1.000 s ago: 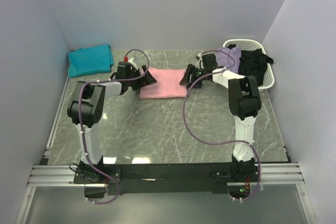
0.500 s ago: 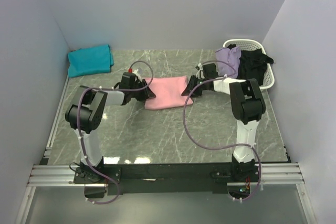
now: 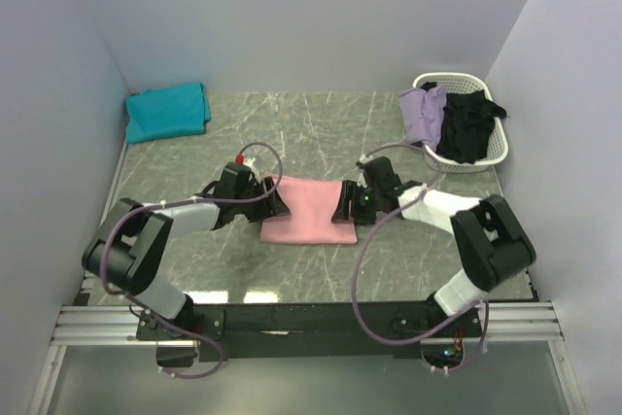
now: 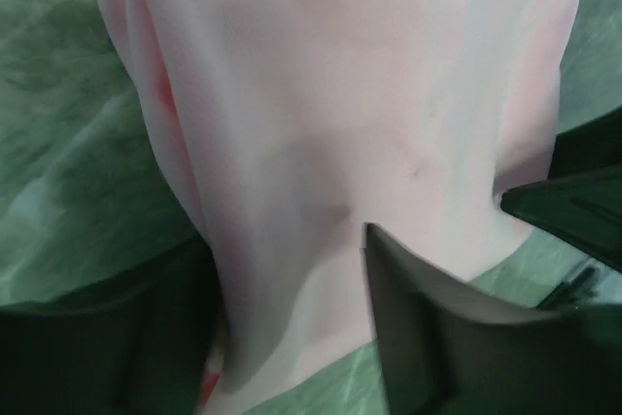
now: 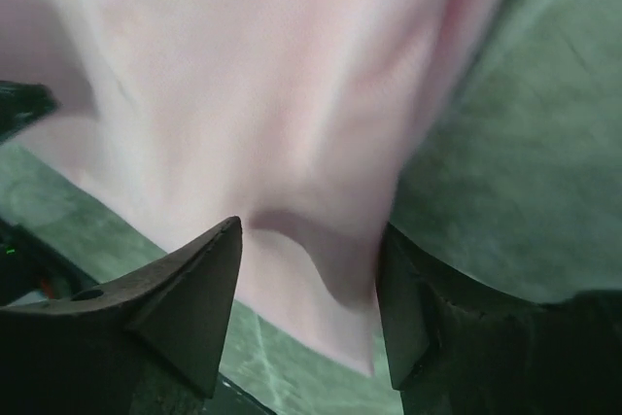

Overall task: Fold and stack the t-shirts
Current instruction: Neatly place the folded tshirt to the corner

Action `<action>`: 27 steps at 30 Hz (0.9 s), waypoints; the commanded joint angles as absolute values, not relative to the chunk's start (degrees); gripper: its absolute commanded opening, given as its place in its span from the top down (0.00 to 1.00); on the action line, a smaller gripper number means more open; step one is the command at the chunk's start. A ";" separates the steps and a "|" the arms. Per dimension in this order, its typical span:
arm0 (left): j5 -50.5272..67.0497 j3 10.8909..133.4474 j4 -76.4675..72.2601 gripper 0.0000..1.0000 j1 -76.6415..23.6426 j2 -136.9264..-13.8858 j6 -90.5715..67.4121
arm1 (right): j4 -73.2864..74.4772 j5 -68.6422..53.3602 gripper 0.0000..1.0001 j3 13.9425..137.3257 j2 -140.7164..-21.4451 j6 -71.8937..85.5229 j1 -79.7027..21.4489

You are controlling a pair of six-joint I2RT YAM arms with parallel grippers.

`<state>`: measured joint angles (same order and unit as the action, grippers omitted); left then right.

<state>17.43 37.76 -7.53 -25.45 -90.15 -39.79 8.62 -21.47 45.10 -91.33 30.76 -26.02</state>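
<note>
Altogether four t-shirts [image 3: 309, 209], one basket [image 3: 494, 148]

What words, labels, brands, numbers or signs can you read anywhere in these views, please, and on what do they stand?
None: no text can be read in any view.
The pink t-shirt, teal t-shirt, lavender t-shirt, black t-shirt and white basket all look plain, with no print or tag showing.
</note>
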 commanded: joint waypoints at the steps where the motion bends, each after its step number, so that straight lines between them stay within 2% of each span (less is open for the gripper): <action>1: 11.52 36.04 -0.89 0.25 -26.02 -85.26 -39.02 | 12.29 -8.19 0.34 43.68 -81.33 31.82 -26.46; 2: 10.47 36.04 -0.18 0.14 -26.28 -83.60 -39.11 | 13.26 -6.78 0.34 44.12 -79.91 31.38 -26.46; 5: 5.29 36.74 3.95 0.01 -26.28 -80.26 -39.20 | 17.30 -1.77 0.31 47.88 -75.86 29.36 -26.37; 9: 1.24 39.19 7.73 0.01 -26.28 -76.91 -38.67 | 21.00 2.89 0.30 51.32 -73.04 26.90 -26.19; 12: 0.88 41.30 9.40 0.01 -26.28 -75.15 -38.06 | 20.39 0.18 0.29 52.47 -71.63 26.02 -25.93; 17: 8.05 43.76 5.02 0.01 -26.19 -73.30 -37.44 | 14.42 -10.45 0.31 51.33 -73.64 27.24 -25.75; 23: 15.89 46.23 0.36 0.01 -26.54 -78.21 -36.74 | 10.73 -19.31 0.32 48.44 -78.31 29.79 -25.93; 27: 16.88 46.14 -2.81 0.01 -26.54 -81.91 -36.91 | 7.39 -25.11 0.33 44.92 -79.62 31.29 -26.45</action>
<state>12.99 44.82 1.83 -26.30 -78.81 -38.11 12.40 -16.86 47.64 -78.87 29.58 -26.09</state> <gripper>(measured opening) 0.994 0.676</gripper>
